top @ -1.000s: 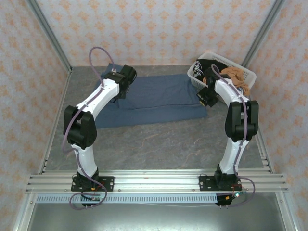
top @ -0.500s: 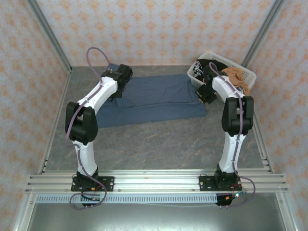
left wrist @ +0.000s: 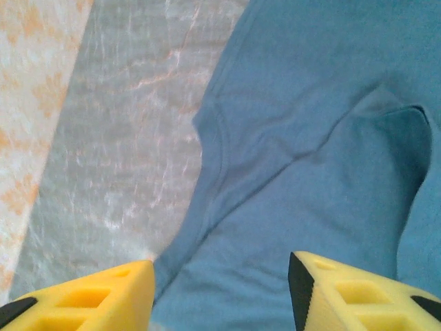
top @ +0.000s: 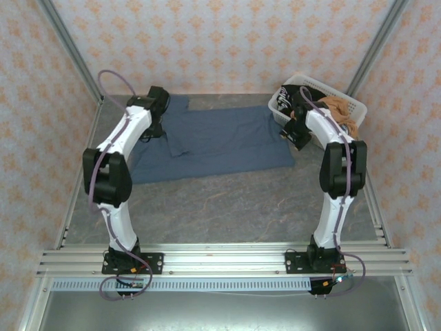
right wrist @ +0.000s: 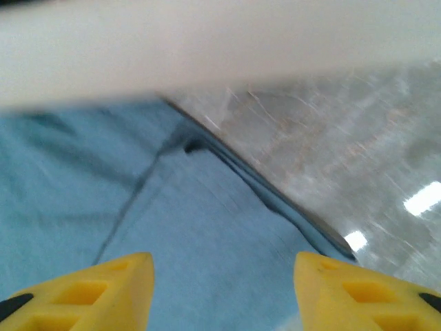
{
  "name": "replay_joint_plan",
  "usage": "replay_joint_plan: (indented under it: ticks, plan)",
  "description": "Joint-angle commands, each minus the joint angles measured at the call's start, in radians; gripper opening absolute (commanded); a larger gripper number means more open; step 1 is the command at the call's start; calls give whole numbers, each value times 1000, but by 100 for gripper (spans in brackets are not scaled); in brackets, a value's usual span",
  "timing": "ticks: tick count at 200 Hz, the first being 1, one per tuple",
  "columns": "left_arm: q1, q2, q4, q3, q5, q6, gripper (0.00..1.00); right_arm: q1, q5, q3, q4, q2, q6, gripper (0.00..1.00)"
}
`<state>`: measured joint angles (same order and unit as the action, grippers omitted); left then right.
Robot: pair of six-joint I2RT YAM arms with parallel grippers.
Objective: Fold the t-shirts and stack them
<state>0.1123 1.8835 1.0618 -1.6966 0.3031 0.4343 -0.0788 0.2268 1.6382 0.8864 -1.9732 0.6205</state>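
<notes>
A slate-blue t-shirt lies spread flat at the back of the table. My left gripper hovers over its left end, open and holding nothing. In the left wrist view, the left gripper has cloth and a seam beneath its spread yellow fingertips. My right gripper is over the shirt's right end beside the basket, also open; in the right wrist view, the right gripper has blue cloth under it. A black t-shirt and an orange-tan t-shirt lie in the basket.
The white lattice basket stands at the back right corner, and its blurred rim runs close above my right gripper. Papered walls and metal posts enclose the grey table. Bare table lies left of the shirt.
Both grippers have gone from shut to open and let go of the blue shirt. The left arm swung left and back, and the shirt now lies wider toward the back left.
</notes>
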Motion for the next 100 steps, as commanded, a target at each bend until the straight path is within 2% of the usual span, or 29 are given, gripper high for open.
replay_joint_plan:
  ticks: [1, 14, 25, 54, 71, 100]
  plan:
    - [-37, -169, 17, 150, -176, 150, 50, -16, -40, -132, -5, 162, -38, 54]
    - [-49, -218, -46, 267, -258, 218, 45, -31, -34, -216, -47, 201, -46, 49]
    - [-55, -227, -106, 340, -322, 270, 41, -43, -11, -264, -87, 205, -51, 39]
    - [-67, -133, -203, 403, -398, 373, 25, -76, -2, -265, -141, 123, -70, 19]
    - [-81, -68, -235, 406, -401, 418, 22, -81, -10, -241, -160, 58, -68, 17]
    - [-86, -5, -233, 417, -332, 460, 19, -93, -25, -210, -152, -36, -76, 17]
